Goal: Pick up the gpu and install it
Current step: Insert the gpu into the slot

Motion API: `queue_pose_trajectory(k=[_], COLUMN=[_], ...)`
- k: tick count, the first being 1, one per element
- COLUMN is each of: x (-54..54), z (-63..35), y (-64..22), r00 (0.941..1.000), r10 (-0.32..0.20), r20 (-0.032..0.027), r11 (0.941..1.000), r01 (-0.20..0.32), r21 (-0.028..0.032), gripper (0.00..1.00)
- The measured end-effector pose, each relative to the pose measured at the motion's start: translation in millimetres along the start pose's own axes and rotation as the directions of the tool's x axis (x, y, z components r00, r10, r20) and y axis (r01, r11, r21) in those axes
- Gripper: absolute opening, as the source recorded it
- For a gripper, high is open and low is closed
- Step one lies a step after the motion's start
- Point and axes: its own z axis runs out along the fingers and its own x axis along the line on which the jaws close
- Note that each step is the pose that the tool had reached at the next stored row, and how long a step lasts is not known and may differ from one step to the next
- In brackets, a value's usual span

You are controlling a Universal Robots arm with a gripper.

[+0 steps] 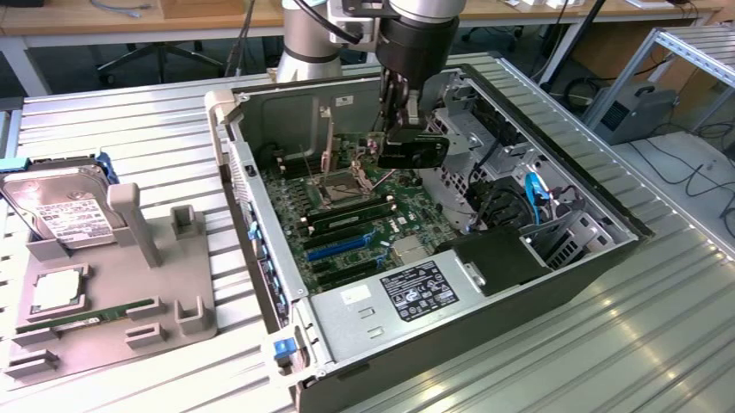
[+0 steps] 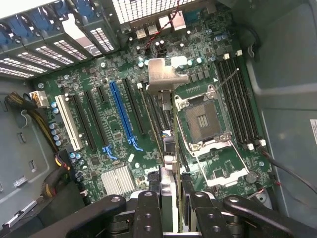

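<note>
My gripper (image 1: pixel 408 153) is lowered inside the open computer case (image 1: pixel 247 163), shut on the gpu (image 1: pixel 358 156), which it holds on edge. In the wrist view the gpu (image 2: pixel 168 144) runs edge-on away from my gripper (image 2: pixel 171 201), with its silvery end bracket (image 2: pixel 165 77) toward the case's rear wall. The card hangs over the motherboard (image 2: pixel 148 54), between the row of black expansion slots (image 2: pixel 136 111) and the open CPU socket (image 2: pixel 203 119). Whether its lower edge touches a slot is hidden.
A long blue slot (image 2: pixel 121 116) and a white slot (image 2: pixel 68 121) lie beside the black ones. The drive cage (image 1: pixel 483 146) and cables crowd the exterior view's right. Outside the case, a grey fixture (image 1: pixel 172 301) carries a hard drive (image 1: pixel 64 215), a processor (image 1: pixel 58 292) and a memory stick (image 1: pixel 92 317).
</note>
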Motion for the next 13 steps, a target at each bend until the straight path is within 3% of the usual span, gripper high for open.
queue_pose_trajectory(k=[13], x=[0.0], z=[0.2], y=[0.0], r00=[0.9997], r10=[-0.023], r20=[0.0003], r11=[0.9997], r01=[0.023], r21=[-0.0007], gripper=[0.28])
